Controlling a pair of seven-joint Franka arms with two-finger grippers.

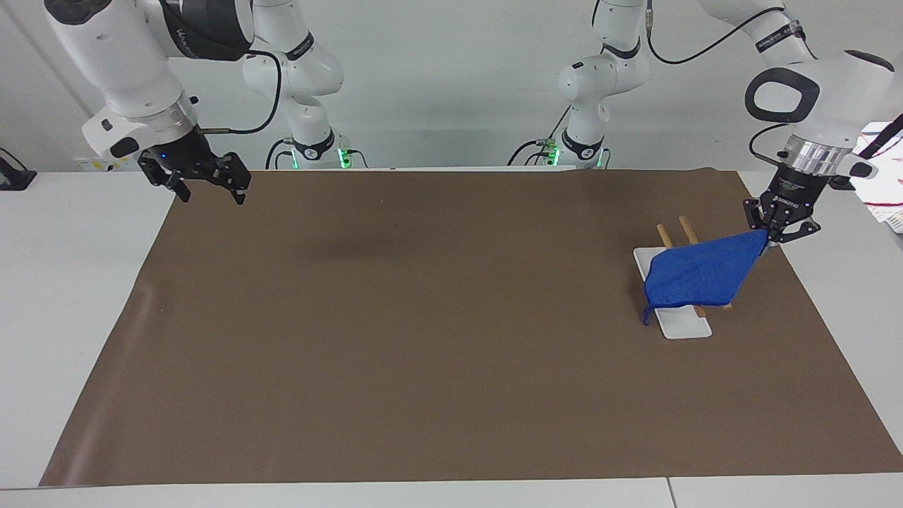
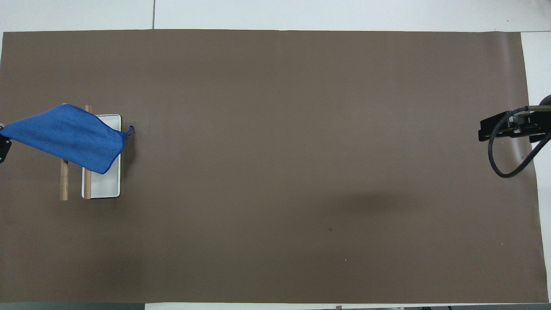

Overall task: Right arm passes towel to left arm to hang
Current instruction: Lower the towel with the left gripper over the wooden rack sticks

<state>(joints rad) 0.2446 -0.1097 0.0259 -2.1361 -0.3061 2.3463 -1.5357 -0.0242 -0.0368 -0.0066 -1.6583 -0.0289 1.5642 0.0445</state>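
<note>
Draping was done, you could see that: your left gripper was pinched shut on a corner of the blue towel, which draped across the two wooden rails of the rack, over its white base, at the left arm's end of the table. Your right gripper waited, jaws wide and empty, over the brown mat. Only the release was left, I judged.

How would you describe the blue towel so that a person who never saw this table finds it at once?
Start from the brown mat and go to the left arm's end, where a white rack base carries two wooden rods. The towel lies draped over them, one corner pinched by the left gripper. It is the only bright blue, fuzzy thing there.
</note>
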